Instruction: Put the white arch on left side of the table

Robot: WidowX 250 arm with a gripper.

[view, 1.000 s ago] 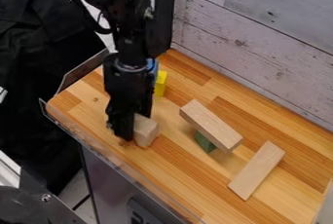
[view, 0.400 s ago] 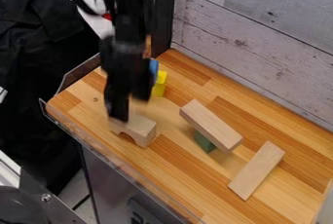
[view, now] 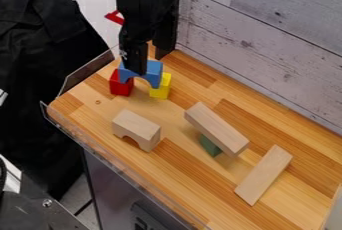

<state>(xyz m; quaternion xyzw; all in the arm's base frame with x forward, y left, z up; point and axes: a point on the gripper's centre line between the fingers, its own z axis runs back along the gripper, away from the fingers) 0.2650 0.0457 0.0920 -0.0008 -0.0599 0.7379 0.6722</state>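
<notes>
"Arch (view: 139, 126), first of all: where is it?"

"On the left part of the table (view: 194, 184), standing on its two feet. It's bare pale wood, and its hollow faces the near edge."

"Is the claw (view: 136, 63) on it?"

"No, the two are apart. The claw hangs farther back, over the blue arch (view: 153, 71)."

"Spread or pressed together?"

"Spread. I can't tell whether it touches the blue arch."

"What's holding the blue arch up?"

"A red block (view: 120, 86) under its left end and a yellow block (view: 161, 89) under its right, with a gap between them."

"And to the right of the arch?"

"A plank (view: 215, 128) lying across a green block (view: 210, 145), which peeks out from beneath. Farther right there's a second plank (view: 264, 175), down on the table at another slant, apart from the first."

"Anything around the table?"

"Pale boards (view: 267, 39) make the wall behind, and black cloth (view: 47, 74) hangs beyond the left end."
</notes>
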